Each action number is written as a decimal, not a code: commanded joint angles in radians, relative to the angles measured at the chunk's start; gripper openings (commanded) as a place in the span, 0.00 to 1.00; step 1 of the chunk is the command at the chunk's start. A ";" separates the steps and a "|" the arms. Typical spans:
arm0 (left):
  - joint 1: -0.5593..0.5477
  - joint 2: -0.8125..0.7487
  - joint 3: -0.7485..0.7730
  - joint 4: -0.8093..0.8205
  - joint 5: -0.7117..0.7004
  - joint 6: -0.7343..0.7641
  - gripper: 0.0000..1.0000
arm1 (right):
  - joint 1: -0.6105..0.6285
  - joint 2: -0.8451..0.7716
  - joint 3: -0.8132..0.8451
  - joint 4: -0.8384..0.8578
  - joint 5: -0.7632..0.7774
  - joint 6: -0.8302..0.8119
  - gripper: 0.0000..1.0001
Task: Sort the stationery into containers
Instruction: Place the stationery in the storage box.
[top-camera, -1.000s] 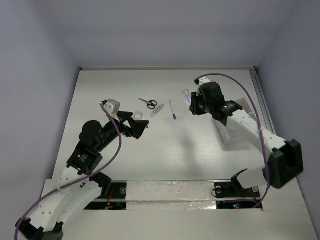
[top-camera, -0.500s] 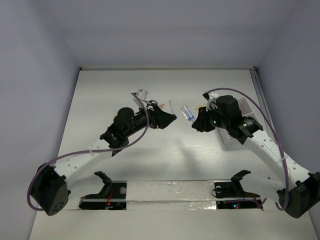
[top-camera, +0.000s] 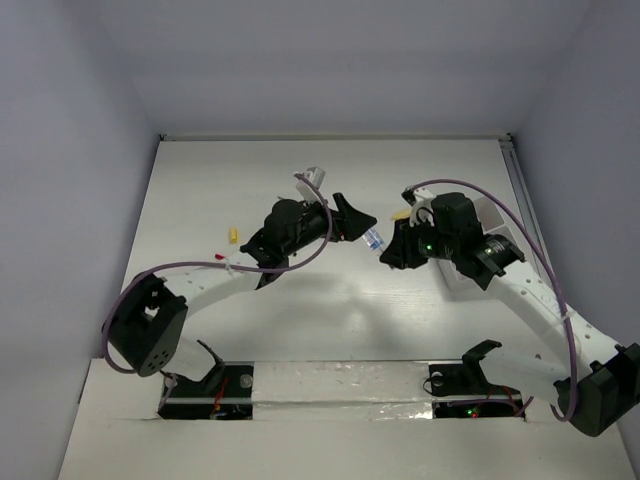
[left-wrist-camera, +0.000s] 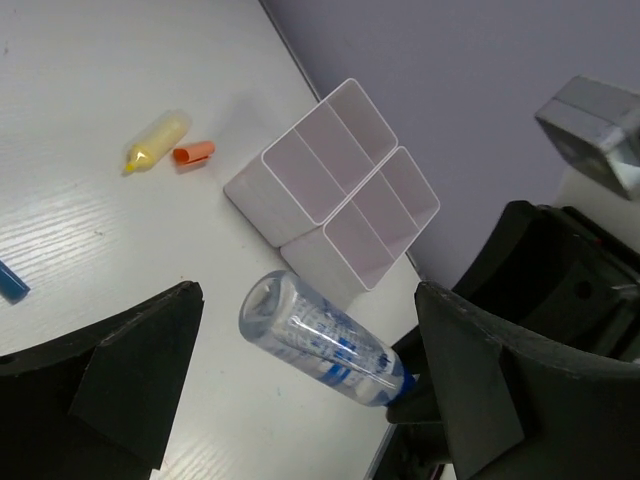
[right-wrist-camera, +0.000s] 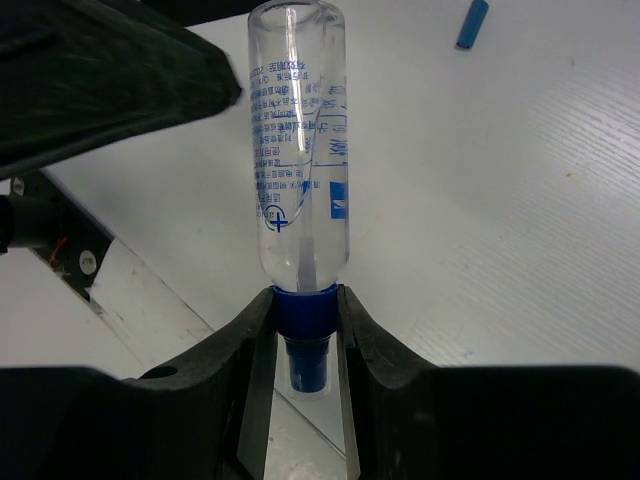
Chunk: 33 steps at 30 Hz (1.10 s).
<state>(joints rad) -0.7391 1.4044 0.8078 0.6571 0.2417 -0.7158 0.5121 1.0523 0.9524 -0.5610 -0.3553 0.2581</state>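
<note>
Right claw (right-wrist-camera: 305, 328) clamps the blue cap (right-wrist-camera: 306, 300) of a clear printed plastic bottle (right-wrist-camera: 297, 150), midair inside the wide-apart left claw (left-wrist-camera: 305, 355), at 6 o'clock of the joined white plastic boxes (left-wrist-camera: 262, 205), seemingly empty; a yellow tube (left-wrist-camera: 155, 142) at their 9 o'clock lies unsorted

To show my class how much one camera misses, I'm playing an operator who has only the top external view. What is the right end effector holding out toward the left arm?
Observer: A clear bottle with blue print. The right end effector clamps it by its blue cap.
Operator: Has the left one gripped it?
Observer: No. The left end effector is open on either side of the bottle, not touching it.
Operator: Is anything in the containers?
Observer: The containers show four compartments, all empty as far as the left wrist view sees in.
</note>
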 joint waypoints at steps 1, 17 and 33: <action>-0.005 0.040 0.041 0.108 0.025 -0.007 0.84 | 0.008 -0.012 0.003 0.047 -0.034 -0.008 0.03; -0.005 0.077 -0.015 0.165 0.025 0.007 0.72 | 0.008 -0.015 0.094 -0.003 0.039 -0.014 0.01; -0.005 0.094 -0.076 0.220 0.057 -0.005 0.48 | 0.008 -0.003 0.172 -0.042 0.070 -0.019 0.00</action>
<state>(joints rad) -0.7403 1.5043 0.7547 0.8253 0.2783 -0.7231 0.5121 1.0534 1.0531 -0.6430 -0.3016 0.2527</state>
